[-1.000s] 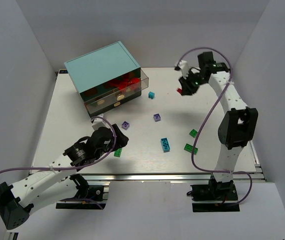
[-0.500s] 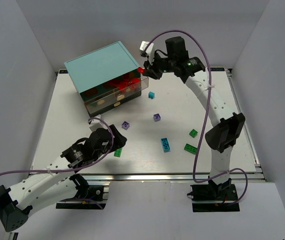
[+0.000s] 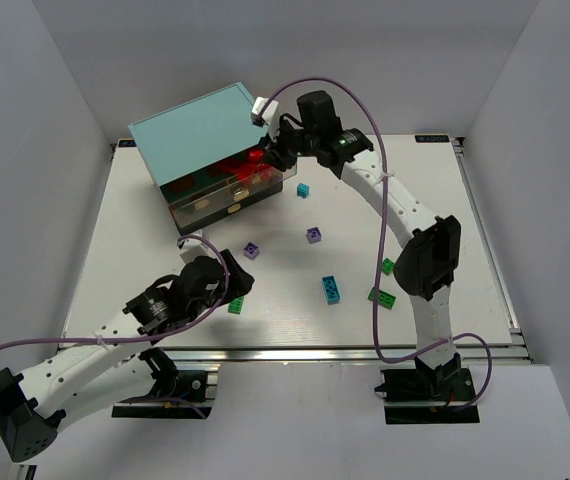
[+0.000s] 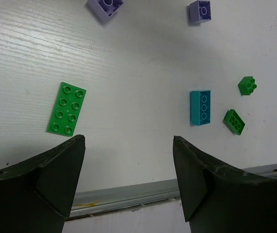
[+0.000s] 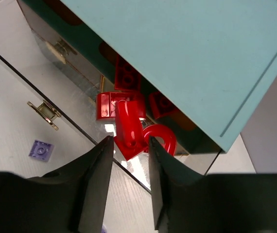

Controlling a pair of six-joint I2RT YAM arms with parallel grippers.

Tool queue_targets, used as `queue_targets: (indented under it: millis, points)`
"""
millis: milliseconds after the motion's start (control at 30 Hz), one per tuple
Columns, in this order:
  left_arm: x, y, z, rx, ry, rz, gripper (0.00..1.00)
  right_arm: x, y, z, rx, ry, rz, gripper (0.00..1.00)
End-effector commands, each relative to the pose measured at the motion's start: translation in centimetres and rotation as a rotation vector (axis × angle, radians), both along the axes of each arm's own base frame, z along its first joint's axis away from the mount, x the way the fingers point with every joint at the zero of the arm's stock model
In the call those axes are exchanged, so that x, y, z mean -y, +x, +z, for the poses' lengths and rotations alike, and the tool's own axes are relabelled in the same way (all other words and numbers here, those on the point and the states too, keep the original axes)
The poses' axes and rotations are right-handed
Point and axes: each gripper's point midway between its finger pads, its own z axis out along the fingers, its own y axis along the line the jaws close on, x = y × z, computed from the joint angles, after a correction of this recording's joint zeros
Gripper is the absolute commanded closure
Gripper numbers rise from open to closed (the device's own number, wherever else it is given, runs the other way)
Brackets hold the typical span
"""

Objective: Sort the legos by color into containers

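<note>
The light-teal cabinet [image 3: 203, 128] stands at the far left of the worktop [image 3: 435, 230]; its lid overhangs the back of the pulled-out top drawer [image 3: 287, 172], so a drop made too far in could catch that edge, and one made too far out could go over the clear front wall onto the worktop. The right gripper [image 5: 130, 141] hangs over this drawer with its fingers close on either side of a red lego [image 5: 129, 127]; whether they grip it or have just let go I cannot tell. If it is clamped unevenly it may twist as it falls and bounce off the red pieces already lying below. The left gripper [image 4: 129, 162] hovers low with its fingers spread wide and empty, just beside a flat green lego [image 4: 66, 108]. The red lego's long axis runs up the right wrist view, in line with the gap between the fingers and leaning slightly left at the top; which way its studs face is unclear.
</note>
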Motion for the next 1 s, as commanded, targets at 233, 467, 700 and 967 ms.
queue_targets:
  millis: [233,467,700,967]
  points:
    - [-0.2,0.4,0.9,0.028,-0.016,0.014,0.17,-0.4,1.1,1.8,0.044,0.055,-0.042,0.46]
    - [-0.1,0.1,0.4,0.024,-0.022,0.006,0.34,1.5,-3.8,5.8,0.104,0.160,0.155,0.87]
    - [-0.3,0.2,0.8,0.051,-0.036,0.008,0.65,4.1,-11.7,-2.8,0.315,0.030,0.546,1.00]
    - [-0.1,0.6,1.1,0.052,-0.018,0.008,0.64,0.5,-2.0,-2.8,0.318,-0.074,0.214,1.00]
